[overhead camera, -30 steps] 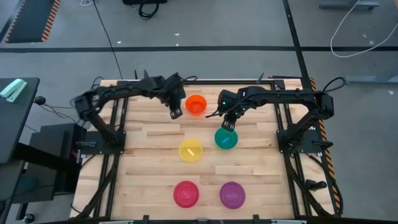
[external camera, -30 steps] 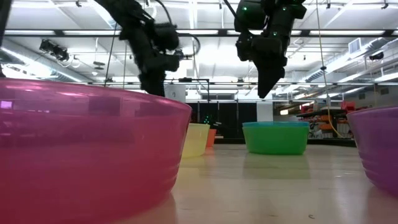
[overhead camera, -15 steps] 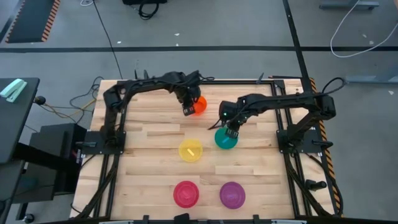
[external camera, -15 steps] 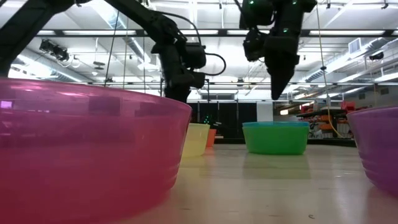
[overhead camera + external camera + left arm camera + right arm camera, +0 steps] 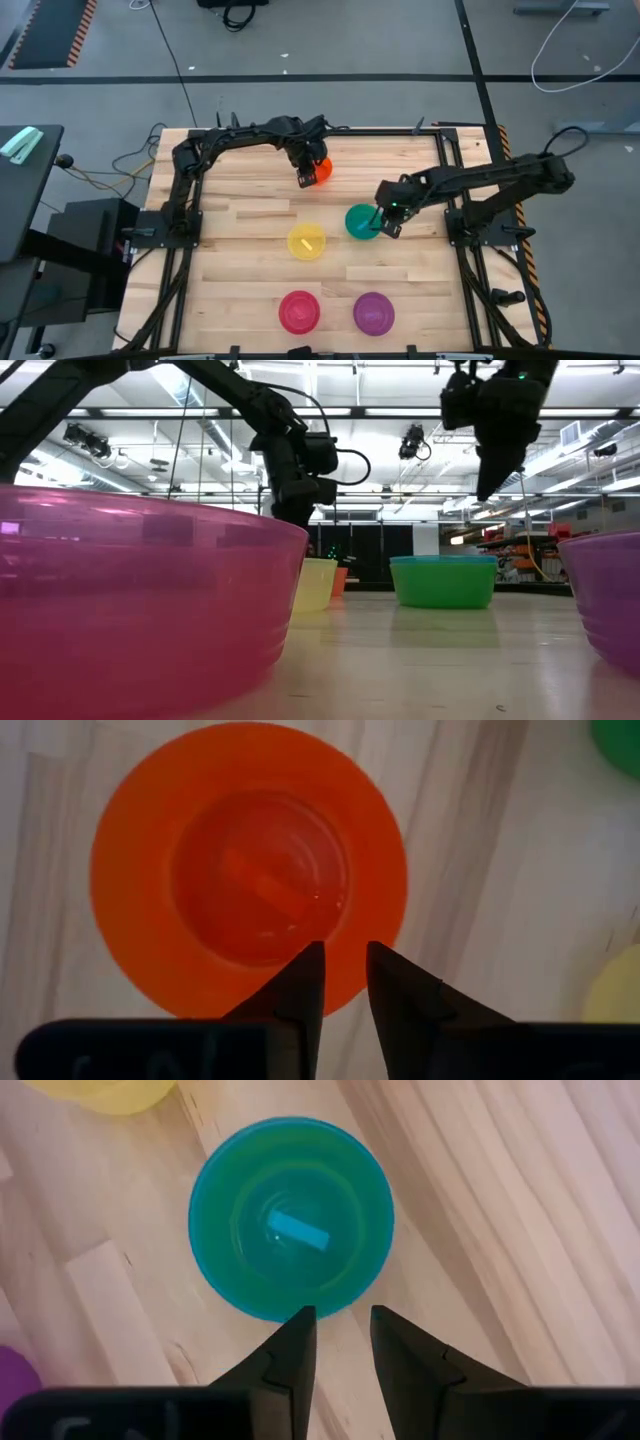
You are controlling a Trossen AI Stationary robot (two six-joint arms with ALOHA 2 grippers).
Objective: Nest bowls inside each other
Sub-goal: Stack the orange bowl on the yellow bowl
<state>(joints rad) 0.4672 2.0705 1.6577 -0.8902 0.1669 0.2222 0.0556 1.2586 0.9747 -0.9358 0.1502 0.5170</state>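
The orange bowl (image 5: 321, 169) (image 5: 250, 870) stands upright on its base near the table's far edge. My left gripper (image 5: 307, 178) (image 5: 345, 955) hangs over its near-left rim, pointing down, open by a narrow gap. The green bowl (image 5: 358, 222) (image 5: 443, 585) stands mid-table with the blue bowl's rim (image 5: 215, 1270) showing inside it. My right gripper (image 5: 388, 222) (image 5: 342, 1315) hovers above that stack's right rim, well clear of it in the low view (image 5: 487, 488), also open by a narrow gap.
The yellow bowl (image 5: 306, 242) stands just left of and nearer than the green one. The pink-red bowl (image 5: 299, 311) and the purple bowl (image 5: 373, 312) stand side by side near the table's near edge. Bare wood lies on the table's left and right sides.
My left gripper has swung toward the table's right, from left of the orange bowl to over its rim, then stayed there. My right gripper has moved from the green bowl's far side toward the table's right and near edge, rising a little. No bowl has moved.
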